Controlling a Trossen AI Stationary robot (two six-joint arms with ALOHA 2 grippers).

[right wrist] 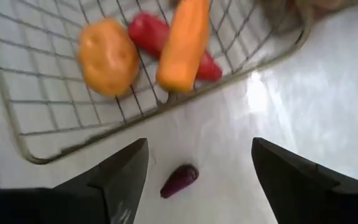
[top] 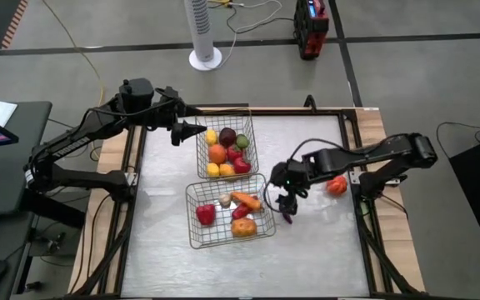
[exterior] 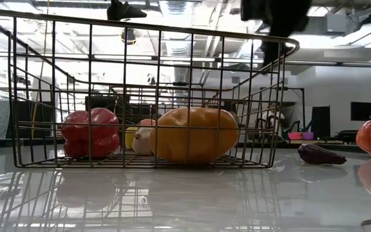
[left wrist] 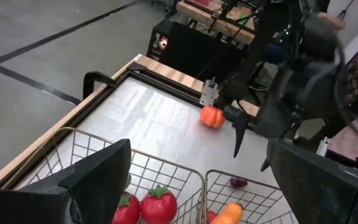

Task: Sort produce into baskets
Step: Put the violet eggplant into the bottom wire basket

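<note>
Produce sits split between two wire baskets and the bare table; nearest the low camera, the near basket (top: 192, 218) holds a red bell pepper (exterior: 90, 133), a yellow-orange potato (exterior: 195, 134), a small pale onion (exterior: 143, 140), an orange carrot (right wrist: 183, 42) and a red chili (right wrist: 161, 36), all lying on the mesh floor; just outside that basket's right-hand wall, a small dark purple eggplant (right wrist: 179, 180) lies alone on the table, touching nothing; right above it hangs the right gripper (top: 286, 203), fingers spread wide and holding nothing, the purple piece lying on the table between the two fingers in the wrist view; a little farther right, an orange-red tomato (top: 336, 185) rests on the table beside the right arm, well apart from both baskets; farther back, the far basket (top: 252, 143) stands touching the near one, packed with a yellow lemon (top: 212, 137), a dark purple round (top: 227, 137), an orange (top: 217, 154), a green round (top: 242, 142) and red pieces (top: 241, 165); over at its left edge the left gripper (top: 192, 129) hovers, fingers wide apart and empty, pointed towards the far basket.
</note>
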